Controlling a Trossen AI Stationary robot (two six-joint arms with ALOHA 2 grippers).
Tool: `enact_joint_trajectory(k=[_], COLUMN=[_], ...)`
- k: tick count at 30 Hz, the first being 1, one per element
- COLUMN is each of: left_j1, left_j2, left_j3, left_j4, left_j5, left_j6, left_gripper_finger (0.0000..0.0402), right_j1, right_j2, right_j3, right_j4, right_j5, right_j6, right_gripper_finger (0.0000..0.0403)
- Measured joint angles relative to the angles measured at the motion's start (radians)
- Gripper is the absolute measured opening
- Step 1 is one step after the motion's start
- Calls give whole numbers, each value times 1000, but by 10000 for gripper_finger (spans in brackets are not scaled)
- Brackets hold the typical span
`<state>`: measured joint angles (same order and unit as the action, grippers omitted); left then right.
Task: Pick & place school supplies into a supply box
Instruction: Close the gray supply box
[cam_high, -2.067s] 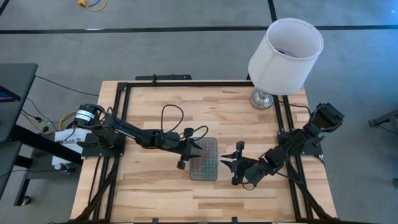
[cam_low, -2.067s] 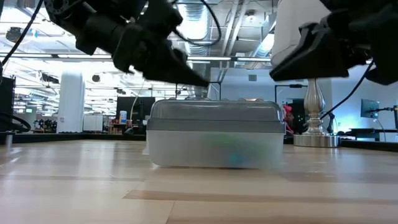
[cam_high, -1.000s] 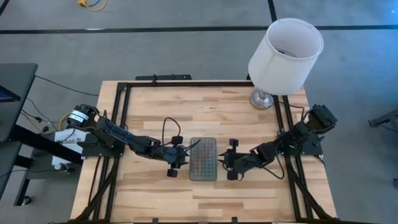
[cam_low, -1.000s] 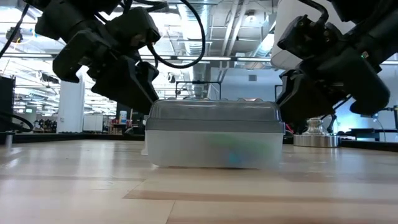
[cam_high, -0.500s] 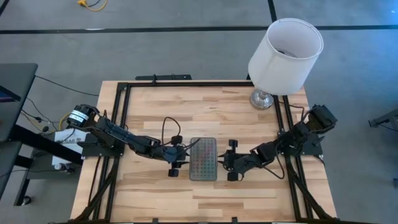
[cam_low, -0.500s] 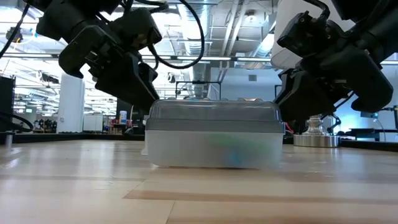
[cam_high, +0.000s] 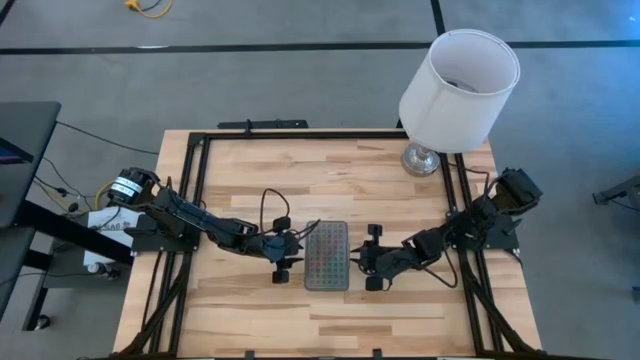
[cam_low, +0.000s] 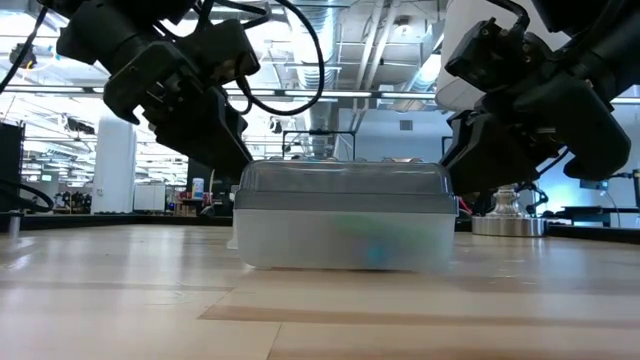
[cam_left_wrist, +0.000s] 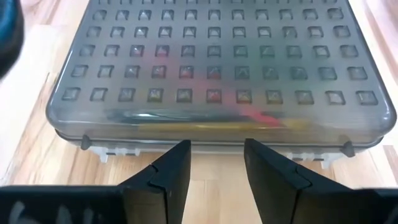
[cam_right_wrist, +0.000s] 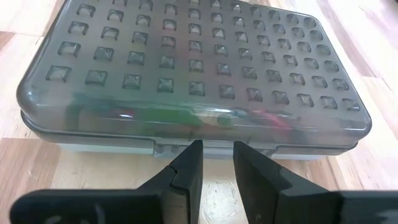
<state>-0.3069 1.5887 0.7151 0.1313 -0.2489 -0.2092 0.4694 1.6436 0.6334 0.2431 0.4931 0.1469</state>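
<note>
The wooden table is framed by black rails, and a white-shaded lamp is stood at its far right corner. The supply box is sat flat near the middle of the table, its grey dot-textured lid closed down over the clear base. The school supplies are seen through the lid as blurry streaks of red, green and yellow, so they're packed inside already; single pens can't really be told apart. The left gripper is parked low just beside the box's left long side, fingers spread with nothing between them. The right gripper is parked opposite at the right long side, fingers a little apart, also holding nothing.
</note>
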Motion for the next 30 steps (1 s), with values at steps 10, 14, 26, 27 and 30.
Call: enact_joint_trajectory(k=[10, 14, 26, 27, 30], left_j1=[1, 6, 26, 26, 26], left_j2=[11, 38, 65, 65, 65], left_j3=[0, 0, 0, 0, -1], left_j4=[17, 54, 79, 79, 75], left_j5=[-2, -2, 10, 7, -11], left_j6=[1, 14, 31, 31, 31], left_gripper_finger=[146, 146, 146, 146, 146], right_j1=[0, -3, -13, -19, -42], right_j2=[-1, -1, -2, -2, -2], right_j3=[0, 0, -1, -1, -1], right_j4=[36, 33, 34, 34, 29], right_j5=[0, 0, 2, 2, 2], right_j6=[-39, -42, -42, -42, -45], right_gripper_finger=[85, 85, 85, 85, 85])
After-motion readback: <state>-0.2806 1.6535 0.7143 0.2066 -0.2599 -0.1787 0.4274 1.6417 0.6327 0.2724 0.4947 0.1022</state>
